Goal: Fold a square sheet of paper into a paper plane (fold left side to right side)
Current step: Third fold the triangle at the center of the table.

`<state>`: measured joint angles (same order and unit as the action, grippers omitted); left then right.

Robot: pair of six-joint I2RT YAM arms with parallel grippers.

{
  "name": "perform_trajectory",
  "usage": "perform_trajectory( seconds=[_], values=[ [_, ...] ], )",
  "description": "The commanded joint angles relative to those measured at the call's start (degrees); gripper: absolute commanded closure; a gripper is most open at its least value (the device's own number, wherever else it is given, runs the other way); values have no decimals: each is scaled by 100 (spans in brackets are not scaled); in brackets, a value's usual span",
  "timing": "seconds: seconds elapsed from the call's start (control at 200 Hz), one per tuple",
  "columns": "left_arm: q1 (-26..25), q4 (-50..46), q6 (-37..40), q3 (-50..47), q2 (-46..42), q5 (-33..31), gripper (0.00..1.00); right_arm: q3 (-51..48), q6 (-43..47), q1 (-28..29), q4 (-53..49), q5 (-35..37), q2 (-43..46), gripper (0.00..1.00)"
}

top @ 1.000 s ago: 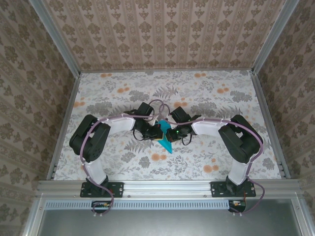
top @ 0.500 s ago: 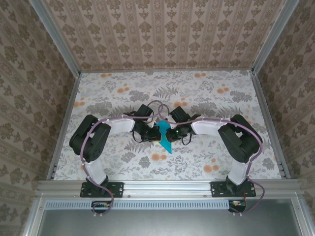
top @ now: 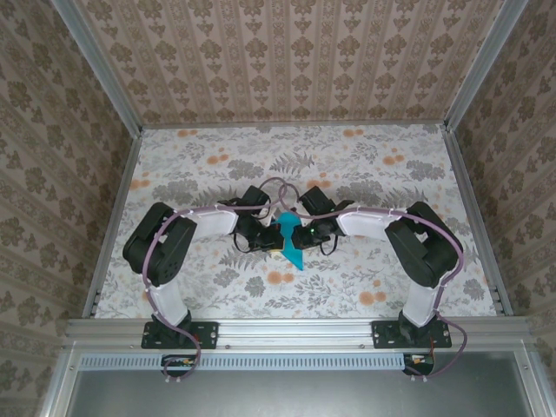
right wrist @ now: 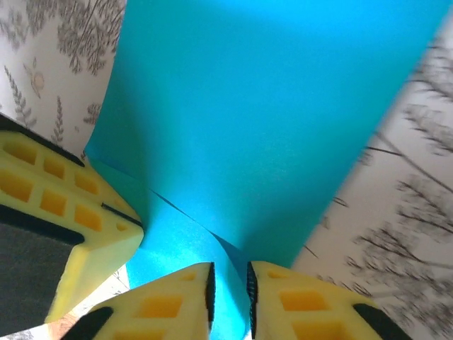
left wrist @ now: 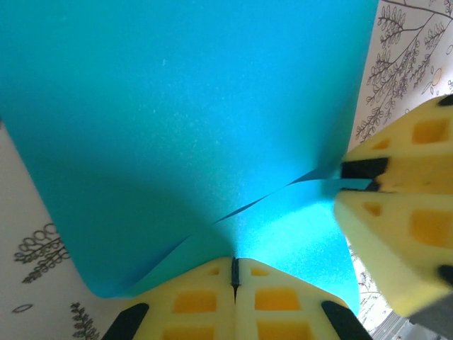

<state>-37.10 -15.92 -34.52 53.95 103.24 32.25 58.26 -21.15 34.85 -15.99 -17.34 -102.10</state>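
Working the sheet of paper (top: 289, 236) from both sides at once is where the danger lies. The sheet lies between the two arms on the middle of the desk (top: 365, 165), already folded into a narrow pointed shape whose tip aims at the near edge. Whether that tip rests on the desk I cannot tell.

If both arms grip the sheet and draw apart even a little, thin paper stretched between two grips would likely tear or pop free of one of them. If one arm leads the other while carrying the left side over to the right, the edges would meet askew and the crease would set crooked. The left wrist view shows a loose layer gaping open along a dark slit. A push in the wrong direction could buckle that flap rather than lay it flat. The two heads also sit just beside each other, so a small overshoot might knock them together.

The left tool (left wrist: 233, 273) has its yellow fingers pressed flat together, with a hairline seam between them and the blue edge running down into it. The right tool (right wrist: 230, 287) is opening, its fingers leaving a gap filled with blue paper. I judge only the left to be clamped on the sheet.
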Motion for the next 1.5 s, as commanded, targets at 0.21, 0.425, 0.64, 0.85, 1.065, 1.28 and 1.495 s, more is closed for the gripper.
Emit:
perform_trajectory(
  seconds=[0.21,0.425,0.64,0.85,1.065,1.28,1.495],
  values=[
    [-15,-243,12,-234,216,-406,100,-515,-899,-12,-587,-427,1472,70],
    [-18,-218,-19,-209,219,-417,100,-957,-2231,457,95,-650,1341,86],
    [-34,-227,-6,-168,232,-421,100,-422,-2838,710,18,-405,624,90],
    [-39,-221,14,-162,241,-422,100,-172,-2930,734,33,-371,183,93],
    [-43,-253,42,-131,267,-424,100,10,-2932,734,-137,-424,-122,94],
    [-42,-270,59,-135,267,-445,100,10,-2997,731,-422,-393,-294,95],
    [-42,-302,86,-125,258,-474,100,-193,-3070,734,-557,-409,-272,96]
  ],
)
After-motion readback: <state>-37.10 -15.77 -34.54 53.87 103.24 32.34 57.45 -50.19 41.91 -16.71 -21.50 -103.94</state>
